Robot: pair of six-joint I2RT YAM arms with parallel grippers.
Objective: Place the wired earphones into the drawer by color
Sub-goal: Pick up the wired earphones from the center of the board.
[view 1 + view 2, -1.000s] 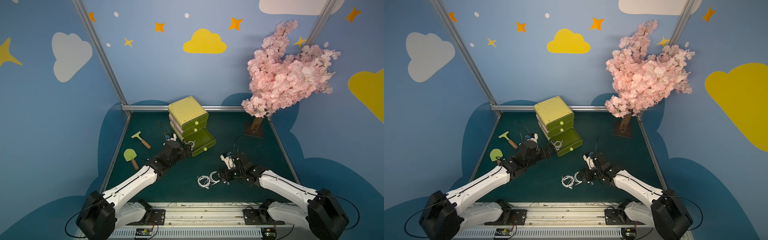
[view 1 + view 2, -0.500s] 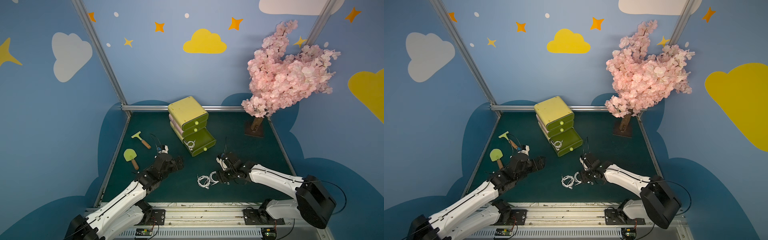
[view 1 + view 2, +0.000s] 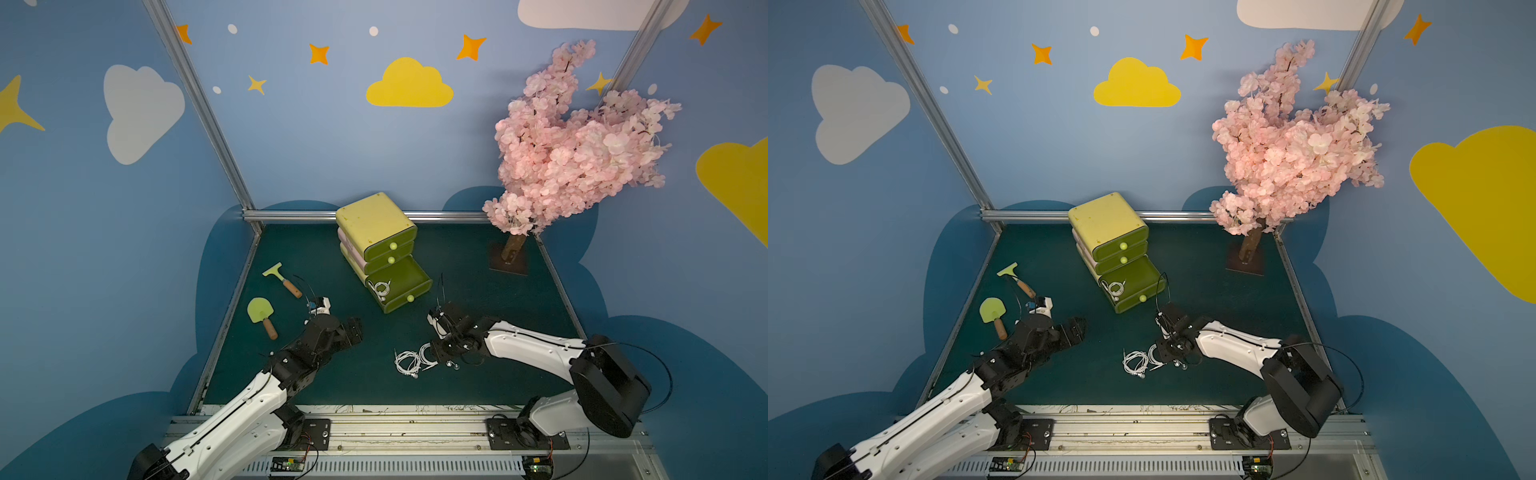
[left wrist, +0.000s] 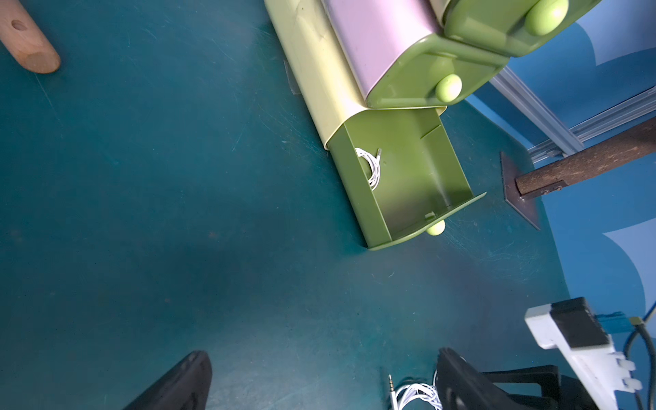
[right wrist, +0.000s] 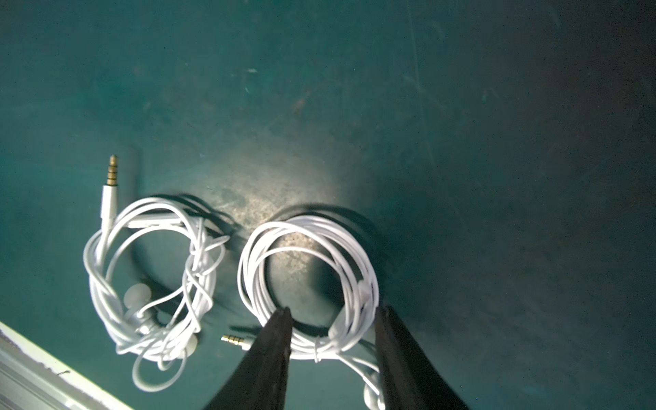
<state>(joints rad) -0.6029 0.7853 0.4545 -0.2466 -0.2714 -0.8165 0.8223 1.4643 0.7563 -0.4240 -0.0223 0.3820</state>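
Observation:
Two white wired earphones lie coiled side by side on the green mat, one to the left [image 3: 406, 361] [image 5: 152, 280] and one to the right [image 3: 426, 355] [image 5: 309, 269]. My right gripper [image 3: 434, 353] [image 5: 332, 312] is down over the right coil. Its jaws straddle the coil's near arc, and the coil still rests on the mat. A third white bundle [image 3: 381, 288] [image 4: 371, 170] lies in the open bottom drawer [image 3: 409, 278] [image 4: 419, 170]. My left gripper [image 3: 353, 330] [image 4: 323, 358] hovers wide open and empty, left of the drawer. No red or black earphones show.
The yellow-green drawer cabinet [image 3: 374, 220] stands at the back centre with its upper two drawers shut. A green scraper [image 3: 282, 278] and a small shovel [image 3: 262, 313] lie at the left. A pink blossom tree [image 3: 573, 145] stands at the back right on a flat base [image 3: 509, 259].
My left arm has drawn back from the open drawer toward the front left, jaws still wide. My right gripper has settled over the right coil and its jaws have narrowed around it.

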